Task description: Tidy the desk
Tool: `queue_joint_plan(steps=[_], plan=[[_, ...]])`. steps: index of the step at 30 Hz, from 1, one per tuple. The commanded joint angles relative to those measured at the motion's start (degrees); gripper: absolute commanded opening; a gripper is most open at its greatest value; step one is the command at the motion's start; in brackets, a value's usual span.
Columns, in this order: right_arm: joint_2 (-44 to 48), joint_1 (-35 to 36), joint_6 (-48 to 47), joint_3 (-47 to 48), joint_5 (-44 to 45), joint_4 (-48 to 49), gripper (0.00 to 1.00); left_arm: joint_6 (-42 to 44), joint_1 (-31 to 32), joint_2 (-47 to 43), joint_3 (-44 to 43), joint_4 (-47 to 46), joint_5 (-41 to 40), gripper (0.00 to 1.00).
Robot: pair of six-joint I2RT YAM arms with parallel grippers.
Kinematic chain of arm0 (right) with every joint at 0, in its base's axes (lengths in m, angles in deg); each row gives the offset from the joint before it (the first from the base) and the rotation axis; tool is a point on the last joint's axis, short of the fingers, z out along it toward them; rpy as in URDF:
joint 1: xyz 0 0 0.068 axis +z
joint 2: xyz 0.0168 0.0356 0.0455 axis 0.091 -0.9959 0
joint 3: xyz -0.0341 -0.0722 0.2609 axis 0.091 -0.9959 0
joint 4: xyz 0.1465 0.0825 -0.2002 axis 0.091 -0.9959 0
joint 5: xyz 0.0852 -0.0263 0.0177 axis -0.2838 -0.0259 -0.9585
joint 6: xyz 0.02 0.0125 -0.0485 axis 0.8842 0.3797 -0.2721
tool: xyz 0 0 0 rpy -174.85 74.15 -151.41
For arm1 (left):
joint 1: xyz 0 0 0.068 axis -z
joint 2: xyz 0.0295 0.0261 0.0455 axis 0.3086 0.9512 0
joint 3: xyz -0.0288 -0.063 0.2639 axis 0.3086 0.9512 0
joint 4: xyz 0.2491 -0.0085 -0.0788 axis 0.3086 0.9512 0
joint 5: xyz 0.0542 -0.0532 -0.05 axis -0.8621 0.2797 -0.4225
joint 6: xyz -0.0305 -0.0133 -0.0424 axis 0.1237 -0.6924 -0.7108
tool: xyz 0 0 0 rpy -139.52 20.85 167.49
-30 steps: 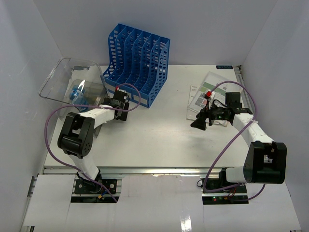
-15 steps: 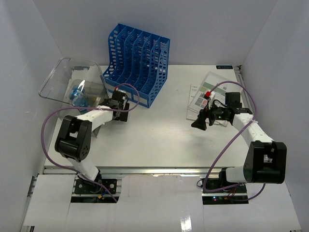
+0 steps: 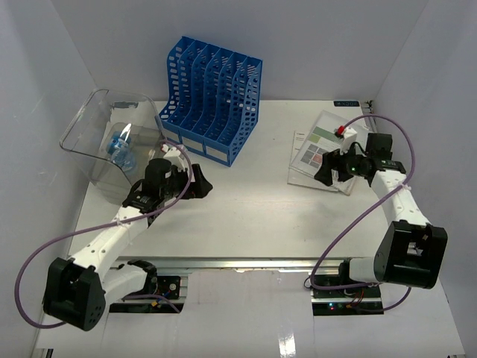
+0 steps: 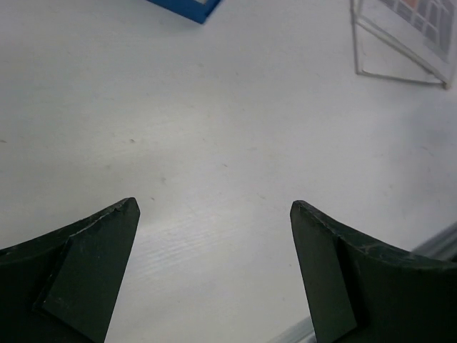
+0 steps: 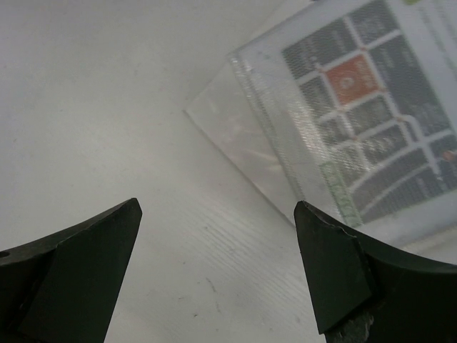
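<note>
The white desk [image 3: 253, 201] carries a blue slotted file rack [image 3: 211, 97] at the back and a clear acrylic sign holder with a printed sheet [image 3: 317, 153] on the right. My left gripper [image 3: 200, 188] hovers in front of the rack, pointing right. Its fingers stand open over bare desk [image 4: 214, 207]. My right gripper [image 3: 324, 173] is open at the sign holder's near left edge. Only desk lies between its fingers [image 5: 218, 207], and the printed sheet [image 5: 357, 107] sits just beyond the right finger.
A clear plastic bin [image 3: 112, 138] holding blue items leans at the far left. A metal rail [image 3: 246, 262] runs along the desk's front edge. White walls close in left, back and right. The rack's corner [image 4: 187, 7] and the sign holder [image 4: 400, 43] show at the top of the left wrist view.
My left arm has risen and turned, still just in front of the rack. The right gripper has drawn back right, to the sign holder's edge.
</note>
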Motion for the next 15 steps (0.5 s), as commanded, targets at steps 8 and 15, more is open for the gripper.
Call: queue_joint_plan(steps=[8, 15], plan=[[-2.11, -11.83, 18.47, 2.82, 20.34, 3.31, 0.93, -20.27, -0.06, -15.94, 15.41, -13.49, 17.95, 0.98], [-7.15, -12.86, 21.83, 3.05, 24.98, 7.73, 0.93, -22.65, 0.02, -18.57, 17.14, -13.53, 20.9, 0.98]])
